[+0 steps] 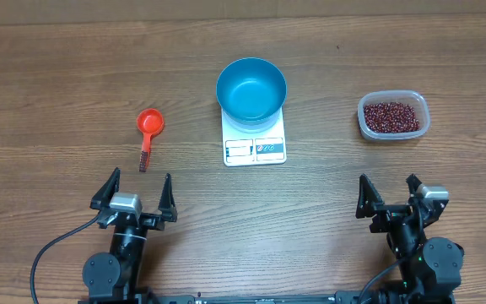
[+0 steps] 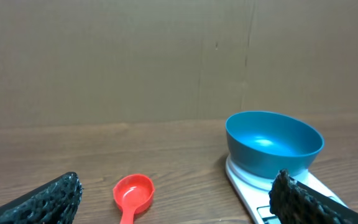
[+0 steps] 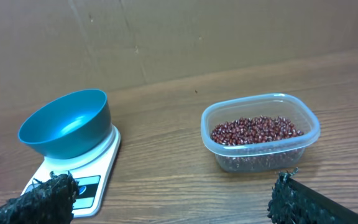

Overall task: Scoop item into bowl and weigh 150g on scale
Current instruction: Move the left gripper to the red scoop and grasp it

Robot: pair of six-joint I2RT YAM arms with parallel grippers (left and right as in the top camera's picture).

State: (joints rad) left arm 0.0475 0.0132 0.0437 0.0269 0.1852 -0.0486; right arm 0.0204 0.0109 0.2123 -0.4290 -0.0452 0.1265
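Beans (image 1: 391,117) lay in the clear tub (image 1: 362,116) at your right, the empty bowl (image 1: 251,93) sat on the scale (image 1: 255,149), and with both jaws wide and empty you needed first to grasp the red scoop (image 1: 149,124) squarely by its handle.

Even, bright light from above, soft faint shadows, sheen inside bowl (image 2: 273,144)

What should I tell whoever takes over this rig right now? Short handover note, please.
Left pincer: open, empty, near the red scoop.
Right pincer: open, empty, short of the clear tub.
Blue bowl: empty, sitting on the white scale.
Beans: all in the tub.
Done: nothing scooped yet.
Left: take scoop, move beans into bowl, weigh.
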